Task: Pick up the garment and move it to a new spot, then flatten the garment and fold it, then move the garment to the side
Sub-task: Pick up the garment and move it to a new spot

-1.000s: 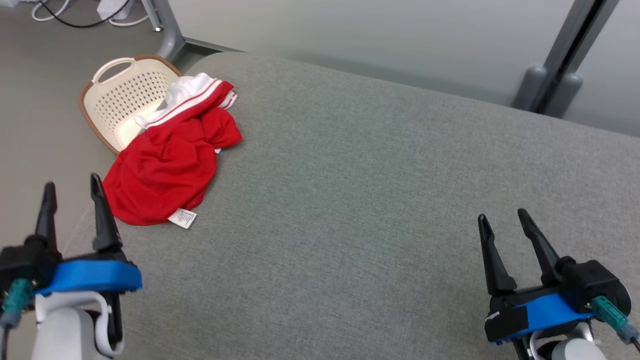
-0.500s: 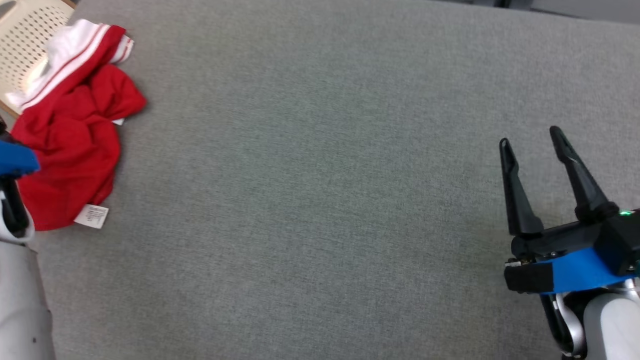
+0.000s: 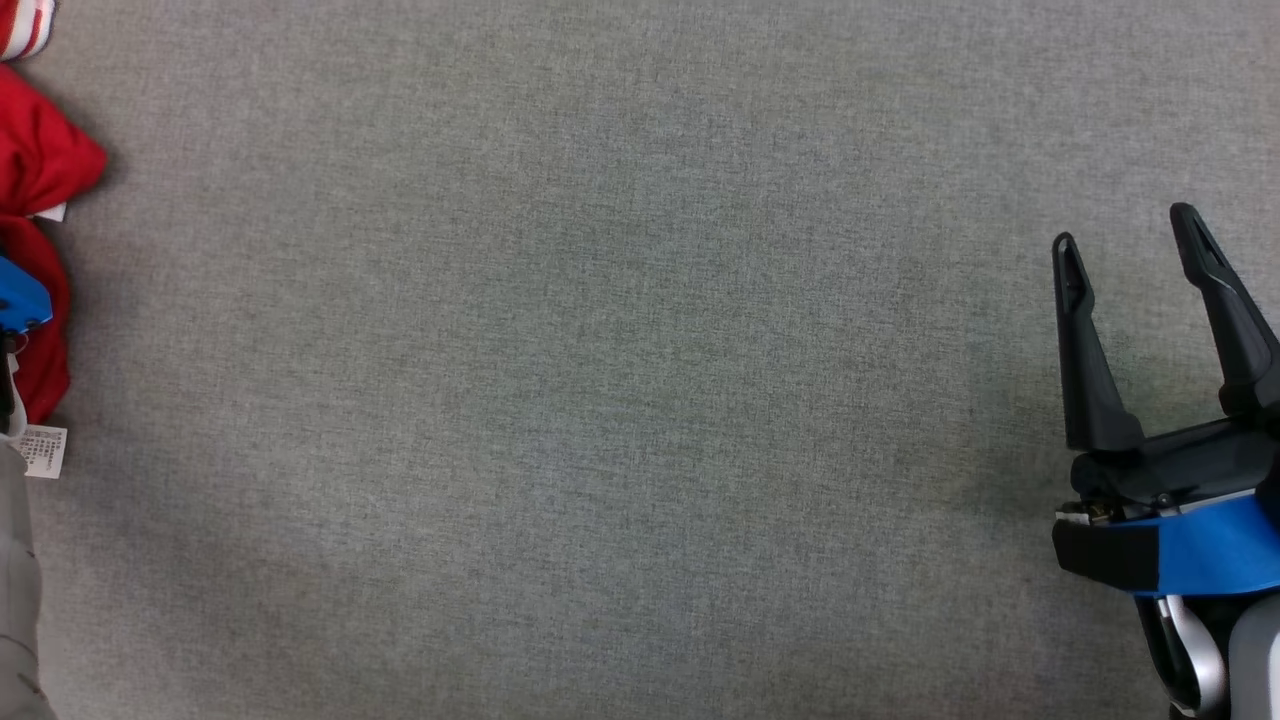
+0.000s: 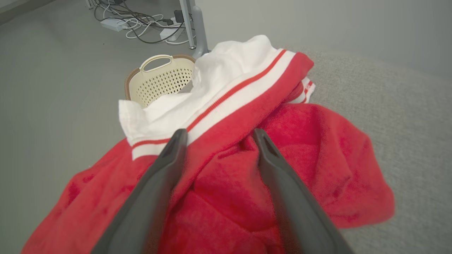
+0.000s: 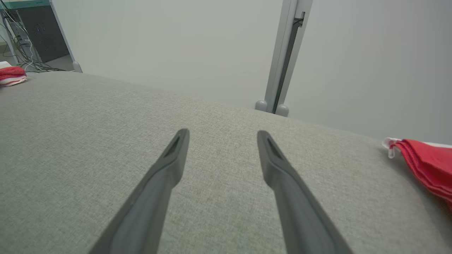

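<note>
Dark fingers of the left gripper [image 4: 219, 132] are standing spread, gripping nothing, and pointing mostly forward and slightly down over the crumpled red garment [image 4: 310, 151]. The garment is lying at the left edge of the grey fabric surface [image 3: 600, 350], its white care label [image 3: 40, 452] showing at the near hem. Its white, red-striped collar [image 4: 226, 81] is bunching at the far end. Part of the cloth appears to be overhanging the edge, above a cream perforated basket [image 4: 159, 81] on the floor. Cables [image 4: 141, 24] are trailing beyond that.

The right gripper [image 3: 1125, 230] is hovering over bare grey fabric well apart from the garment, its jaws likewise wide and empty.

The pick-up is looking like the step in hand. A shallow pinch is risking catching only one fold, letting the rest drag or slide off the edge toward the basket. Pressing too deep is risking nipping the grey cover along with the cloth.
</note>
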Tool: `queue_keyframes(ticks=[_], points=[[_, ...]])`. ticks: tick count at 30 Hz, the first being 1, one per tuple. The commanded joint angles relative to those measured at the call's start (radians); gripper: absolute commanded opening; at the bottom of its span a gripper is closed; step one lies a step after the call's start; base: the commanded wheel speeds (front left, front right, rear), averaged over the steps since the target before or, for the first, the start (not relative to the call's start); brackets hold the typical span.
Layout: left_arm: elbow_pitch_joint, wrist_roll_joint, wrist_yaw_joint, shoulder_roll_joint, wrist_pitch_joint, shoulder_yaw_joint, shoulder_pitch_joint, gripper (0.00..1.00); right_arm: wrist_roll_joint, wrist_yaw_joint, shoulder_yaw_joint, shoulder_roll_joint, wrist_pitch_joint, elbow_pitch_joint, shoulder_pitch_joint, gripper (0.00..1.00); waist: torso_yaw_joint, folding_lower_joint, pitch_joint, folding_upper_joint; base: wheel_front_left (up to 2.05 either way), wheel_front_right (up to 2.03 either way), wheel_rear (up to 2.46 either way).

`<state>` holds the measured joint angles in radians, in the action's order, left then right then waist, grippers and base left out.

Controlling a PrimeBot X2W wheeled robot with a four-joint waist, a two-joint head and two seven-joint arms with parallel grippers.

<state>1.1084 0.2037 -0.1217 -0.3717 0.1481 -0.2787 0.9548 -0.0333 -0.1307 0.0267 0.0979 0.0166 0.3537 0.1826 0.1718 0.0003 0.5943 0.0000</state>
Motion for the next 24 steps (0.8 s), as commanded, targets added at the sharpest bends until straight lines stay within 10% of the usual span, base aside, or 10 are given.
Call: queue_keyframes(ticks=[1, 12, 13, 15, 24], points=[[0.027, 0.005, -0.005, -0.010, -0.021, 0.009, 0.030, 1.00, -0.006, 0.000, 0.004, 0.007, 0.003, 0.010, -0.004, 1.00, 0.002, -0.0003, 0.008, 0.0000, 0.00, 0.00, 0.00], [0.170, 0.082, -0.008, -0.012, -0.363, 0.059, 0.078, 1.00, -0.004, 0.000, -0.011, 0.014, 0.017, 0.014, -0.005, 1.00, 0.008, -0.0003, -0.006, 0.0000, 0.00, 0.00, 0.00], [0.171, 0.092, -0.008, -0.011, -0.383, 0.063, 0.076, 0.92, -0.003, 0.000, -0.013, 0.013, 0.017, 0.014, -0.005, 1.00, 0.006, -0.0003, -0.008, 0.0000, 0.00, 0.00, 0.00], [0.174, 0.109, -0.009, -0.014, -0.411, 0.069, 0.071, 0.00, -0.002, 0.000, -0.018, 0.009, 0.016, 0.012, -0.005, 1.00, 0.002, -0.0003, -0.011, 0.0000, 0.00, 0.00, 0.00], [0.099, 0.152, -0.009, -0.033, -0.288, 0.102, 0.053, 0.00, 0.010, 0.000, -0.029, -0.006, -0.010, -0.013, -0.005, 1.00, -0.031, -0.0003, -0.055, 0.0000, 0.00, 0.00, 0.00]])
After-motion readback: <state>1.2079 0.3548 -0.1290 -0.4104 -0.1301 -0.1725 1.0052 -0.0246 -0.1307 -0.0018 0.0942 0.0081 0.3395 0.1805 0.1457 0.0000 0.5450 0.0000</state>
